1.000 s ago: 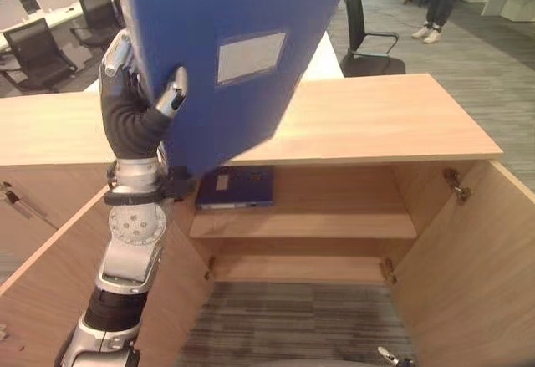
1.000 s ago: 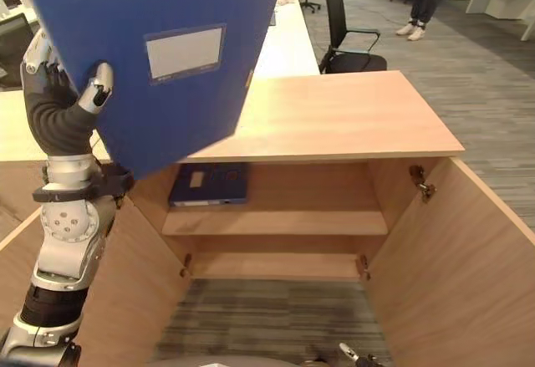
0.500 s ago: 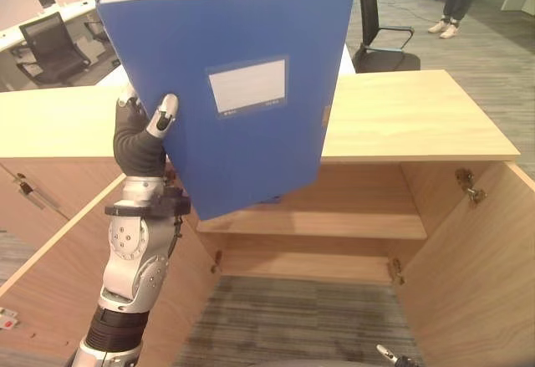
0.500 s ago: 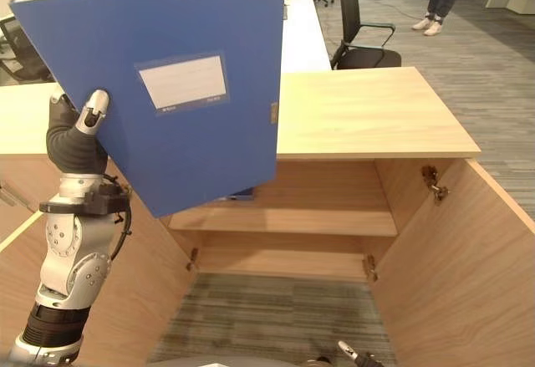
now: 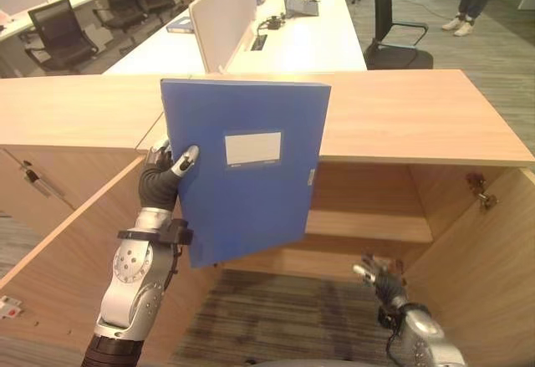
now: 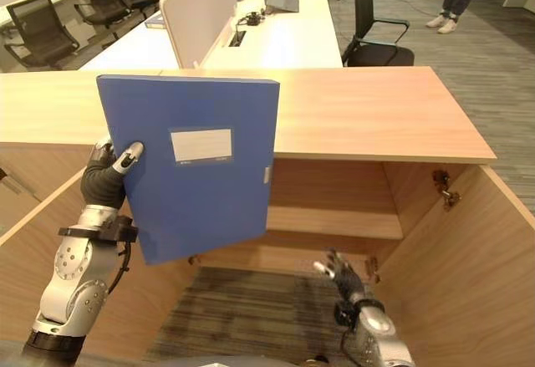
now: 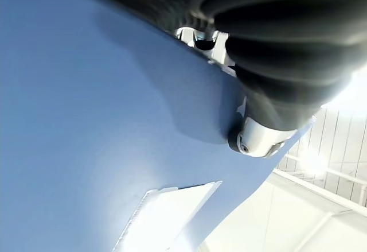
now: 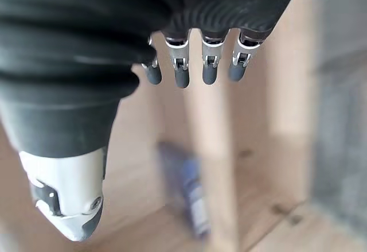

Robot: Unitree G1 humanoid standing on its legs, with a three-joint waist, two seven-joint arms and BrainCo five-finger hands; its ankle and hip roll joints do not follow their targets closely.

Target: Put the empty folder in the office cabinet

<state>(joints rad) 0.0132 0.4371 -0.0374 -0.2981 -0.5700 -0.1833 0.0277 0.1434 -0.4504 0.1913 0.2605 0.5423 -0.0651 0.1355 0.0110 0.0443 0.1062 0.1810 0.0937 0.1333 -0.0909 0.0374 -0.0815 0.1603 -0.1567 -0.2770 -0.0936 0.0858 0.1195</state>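
- Folder (image 5: 242, 166): you see it upright before the open cabinet (image 5: 401, 124), pinched at one edge by your left hand (image 5: 163, 179), thumb on the front cover, fingers behind.
- Right hand (image 6: 343, 273): you see it low beside the folder, fingers straight and slightly spread, holding nothing.
- Second folder (image 8: 189, 192): lies past the right fingertips, on a shelf.
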